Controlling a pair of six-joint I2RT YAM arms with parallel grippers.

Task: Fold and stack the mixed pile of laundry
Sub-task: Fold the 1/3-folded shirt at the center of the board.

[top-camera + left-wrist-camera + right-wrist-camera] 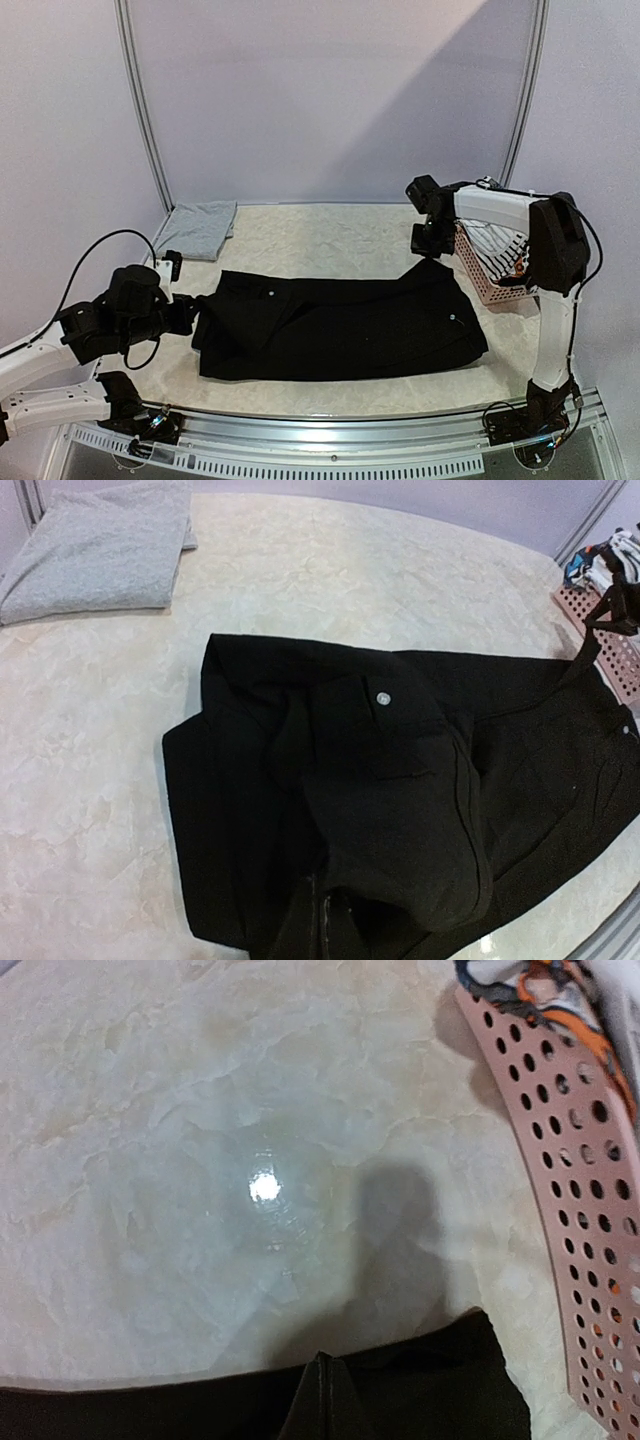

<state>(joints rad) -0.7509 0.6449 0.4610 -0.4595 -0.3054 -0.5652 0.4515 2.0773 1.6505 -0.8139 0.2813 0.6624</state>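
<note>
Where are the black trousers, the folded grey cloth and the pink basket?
large black trousers (340,325): top external view, their middle.
folded light grey garment (95,550): left wrist view, its top face.
pink perforated plastic basket (560,1210): right wrist view, its side wall.

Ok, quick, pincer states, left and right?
Left pincer: shut on the black trousers, at their left edge.
Right pincer: shut on the black trousers, far right corner lifted.
</note>
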